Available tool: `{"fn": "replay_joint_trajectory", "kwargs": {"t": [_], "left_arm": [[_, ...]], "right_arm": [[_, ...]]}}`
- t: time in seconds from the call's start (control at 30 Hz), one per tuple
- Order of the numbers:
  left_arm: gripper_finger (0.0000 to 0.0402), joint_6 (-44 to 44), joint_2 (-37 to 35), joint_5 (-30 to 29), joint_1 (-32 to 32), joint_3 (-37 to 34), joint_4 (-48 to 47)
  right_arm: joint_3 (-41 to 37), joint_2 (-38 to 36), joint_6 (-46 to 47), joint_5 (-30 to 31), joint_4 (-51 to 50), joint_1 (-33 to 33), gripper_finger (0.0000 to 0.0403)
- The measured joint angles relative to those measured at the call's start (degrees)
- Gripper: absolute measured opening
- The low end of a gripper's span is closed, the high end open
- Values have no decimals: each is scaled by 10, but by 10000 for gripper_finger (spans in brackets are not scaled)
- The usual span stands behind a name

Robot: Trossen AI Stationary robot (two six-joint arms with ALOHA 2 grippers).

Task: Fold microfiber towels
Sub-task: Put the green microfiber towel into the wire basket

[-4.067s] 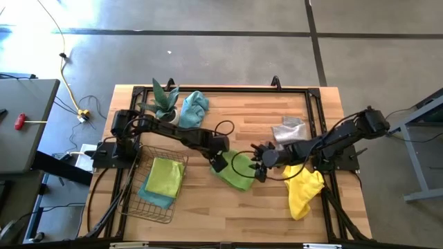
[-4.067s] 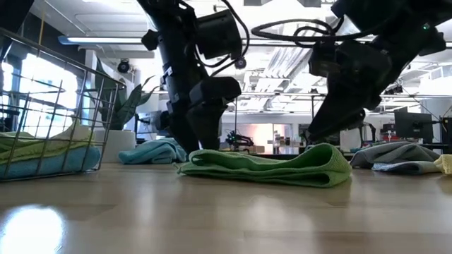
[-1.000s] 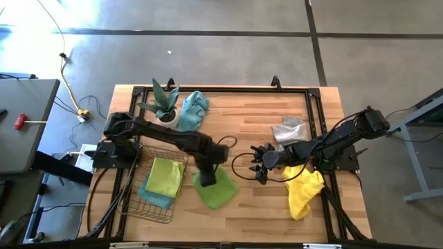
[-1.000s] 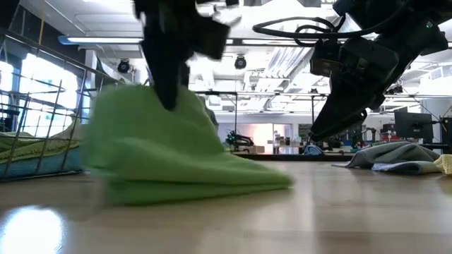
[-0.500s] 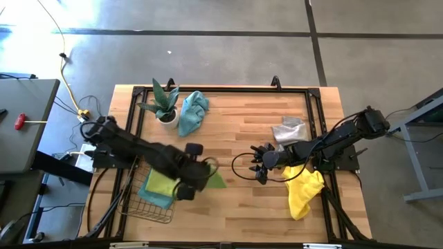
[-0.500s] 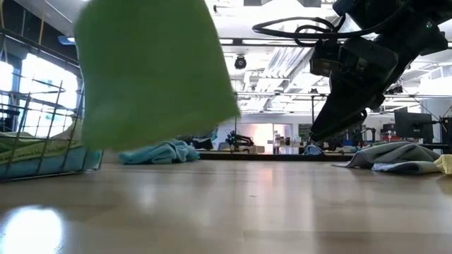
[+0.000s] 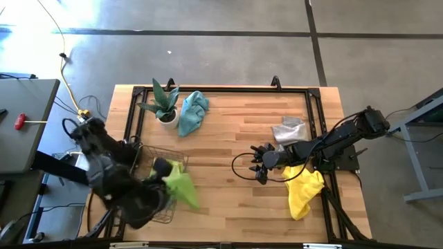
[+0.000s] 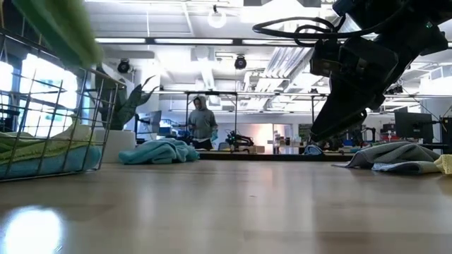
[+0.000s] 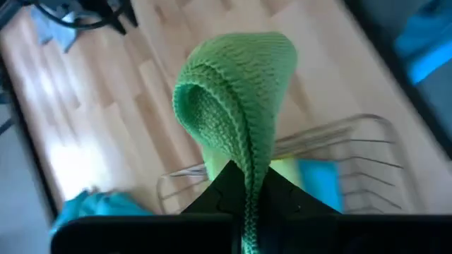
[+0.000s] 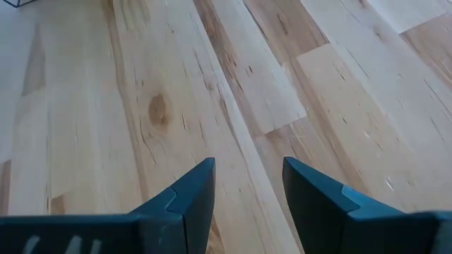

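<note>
1. High view: the green towel (image 7: 180,185) hangs folded from the left gripper (image 7: 163,170), its long axis slanting from the pinched end down toward the table's near edge, just over the near right corner of the wire basket (image 7: 147,181).
2. Left wrist view: the left gripper's jaws are clamped on the towel (image 9: 236,134), which bulges out past the fingertips in a rounded fold, basket below.
3. Compared with half a second before, the left arm has swung farther left and back, carrying the towel from beside the basket to over its edge; a second ago the towel was already in its grip.
4. The right gripper (image 7: 257,163) hovers over bare boards at mid-table, jaws parted and empty, unmoved, with the yellow towel (image 7: 303,191) and grey towel (image 7: 288,130) to its right.
</note>
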Motion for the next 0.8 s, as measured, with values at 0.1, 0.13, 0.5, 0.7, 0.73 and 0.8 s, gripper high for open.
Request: {"fn": "replay_joint_trajectory", "kwargs": {"t": [0.1,0.13,0.5,0.7,0.73,0.8], "left_arm": [[6,-45,-21,5,-34,21,0],[6,-60,-25,4,-45,24,0],[6,-189,-44,37,-89,13,0],[6,-250,-60,97,-89,-53,0],[6,-266,-65,105,-89,-66,1],[8,-294,-74,121,-89,-93,0]], "right_arm": [[0,0,0,0,-1,0,158],[0,0,0,0,-1,0,158],[0,0,0,0,-1,0,158],[0,0,0,0,0,0,158],[0,0,0,0,0,0,158],[0,0,0,0,0,0,158]]}}
